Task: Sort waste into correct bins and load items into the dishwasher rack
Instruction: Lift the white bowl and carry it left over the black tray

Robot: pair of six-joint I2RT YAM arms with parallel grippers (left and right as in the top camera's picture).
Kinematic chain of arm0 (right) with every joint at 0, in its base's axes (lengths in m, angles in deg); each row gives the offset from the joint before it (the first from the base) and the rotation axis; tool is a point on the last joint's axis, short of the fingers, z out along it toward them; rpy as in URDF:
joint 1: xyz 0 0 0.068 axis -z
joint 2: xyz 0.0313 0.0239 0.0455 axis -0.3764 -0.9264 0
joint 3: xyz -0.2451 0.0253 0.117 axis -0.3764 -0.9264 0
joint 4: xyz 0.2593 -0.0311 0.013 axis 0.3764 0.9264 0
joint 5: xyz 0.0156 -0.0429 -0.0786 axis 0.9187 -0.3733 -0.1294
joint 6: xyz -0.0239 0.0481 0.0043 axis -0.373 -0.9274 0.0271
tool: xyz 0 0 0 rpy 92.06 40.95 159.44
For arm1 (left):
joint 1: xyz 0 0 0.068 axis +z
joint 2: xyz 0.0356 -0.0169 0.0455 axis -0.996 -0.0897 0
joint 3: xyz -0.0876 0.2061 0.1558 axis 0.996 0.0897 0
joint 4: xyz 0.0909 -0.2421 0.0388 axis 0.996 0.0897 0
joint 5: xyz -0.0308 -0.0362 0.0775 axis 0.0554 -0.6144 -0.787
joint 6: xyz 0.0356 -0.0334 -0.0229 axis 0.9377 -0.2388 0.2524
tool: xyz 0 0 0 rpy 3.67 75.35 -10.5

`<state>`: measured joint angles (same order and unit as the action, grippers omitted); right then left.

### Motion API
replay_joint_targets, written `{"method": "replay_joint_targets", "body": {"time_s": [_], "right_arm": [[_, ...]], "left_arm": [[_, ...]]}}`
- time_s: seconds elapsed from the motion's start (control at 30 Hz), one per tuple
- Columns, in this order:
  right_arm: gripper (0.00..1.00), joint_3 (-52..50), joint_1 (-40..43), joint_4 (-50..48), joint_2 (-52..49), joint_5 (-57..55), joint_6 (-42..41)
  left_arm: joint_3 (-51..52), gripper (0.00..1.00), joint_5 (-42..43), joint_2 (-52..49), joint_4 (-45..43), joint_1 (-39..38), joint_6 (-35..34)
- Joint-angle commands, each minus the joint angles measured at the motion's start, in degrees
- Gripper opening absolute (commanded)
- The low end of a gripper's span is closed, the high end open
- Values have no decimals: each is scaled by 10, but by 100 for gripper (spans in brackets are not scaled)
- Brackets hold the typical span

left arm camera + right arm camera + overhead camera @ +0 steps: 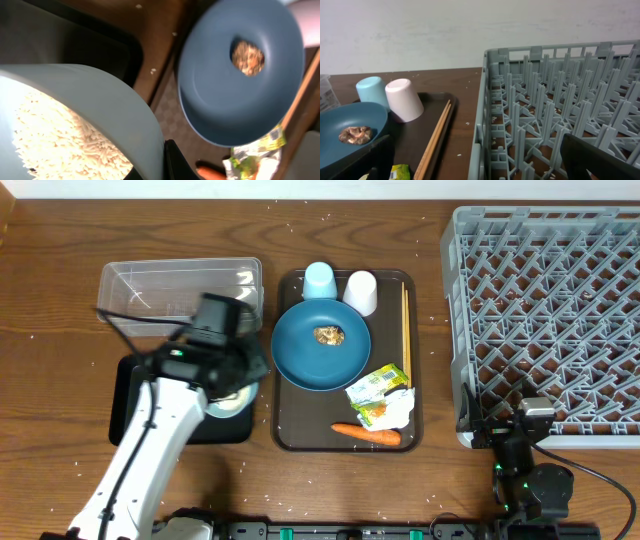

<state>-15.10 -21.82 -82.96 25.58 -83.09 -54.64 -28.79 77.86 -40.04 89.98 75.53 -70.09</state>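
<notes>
My left gripper is shut on the wall of the light-blue bowl, one finger outside the rim. The bowl is tilted over the black tray and holds white rice. On the brown serving tray lie the dark-blue plate with a brown food lump, a light-blue cup, a white cup, chopsticks, a crumpled wrapper and a carrot. My right gripper stands open at the near left corner of the grey dishwasher rack.
A clear plastic tub stands behind the black tray. Loose rice grains dot the wooden table and the rack's floor. The rack's wall rises just right of the serving tray.
</notes>
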Motion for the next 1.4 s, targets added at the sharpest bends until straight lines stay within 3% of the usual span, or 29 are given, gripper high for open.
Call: {"method": "replay_joint_targets", "body": {"time_s": [0.0,0.17,0.5,1.03,1.37], "right_arm": [[99,-1,3,2,0,-4,7],[99,-1,3,2,-1,-4,7],[99,-1,3,2,-1,-4,7],[99,-1,3,2,-1,-4,7],[99,-1,3,2,-1,-4,7]], "left_arm": [[5,6,109,-8,-1,64,63],[6,6,226,-10,-1,141,118],[8,6,356,-10,1,228,152],[87,6,443,-10,-44,308,162],[103,6,510,-10,-86,316,166]]}}
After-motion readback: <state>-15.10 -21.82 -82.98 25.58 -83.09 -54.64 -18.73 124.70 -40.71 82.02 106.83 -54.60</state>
